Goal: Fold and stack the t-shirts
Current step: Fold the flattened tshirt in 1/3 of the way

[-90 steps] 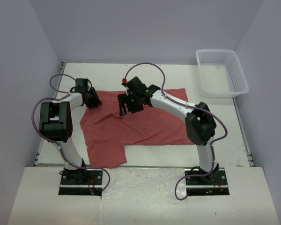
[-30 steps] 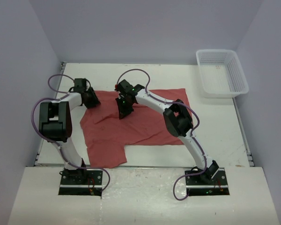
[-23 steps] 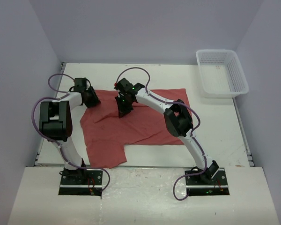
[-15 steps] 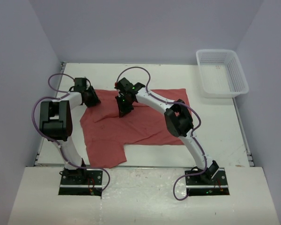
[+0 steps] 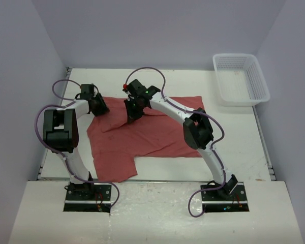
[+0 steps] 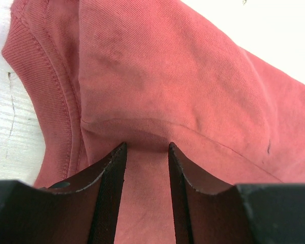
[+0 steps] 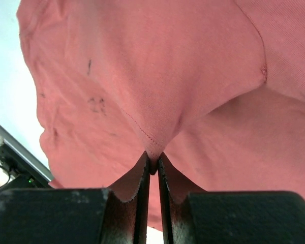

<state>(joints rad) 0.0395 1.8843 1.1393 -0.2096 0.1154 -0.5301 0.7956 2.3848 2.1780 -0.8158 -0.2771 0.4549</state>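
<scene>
One brick-red t-shirt lies spread over the middle of the table, with a flap reaching toward the near edge on the left. My right gripper is shut on a small pinch of its cloth near the back middle, and the fabric rises in a peak to the fingertips. My left gripper sits at the shirt's back left corner. Its fingers stand apart, pressed onto smooth cloth next to the ribbed hem.
A white mesh basket stands at the back right corner, apart from the shirt. Purple cables loop over both arms. Grey walls close in the table on three sides.
The right wrist has shifted a little to the left and down to the pinched cloth, which now tents under it. The left arm has not moved.
</scene>
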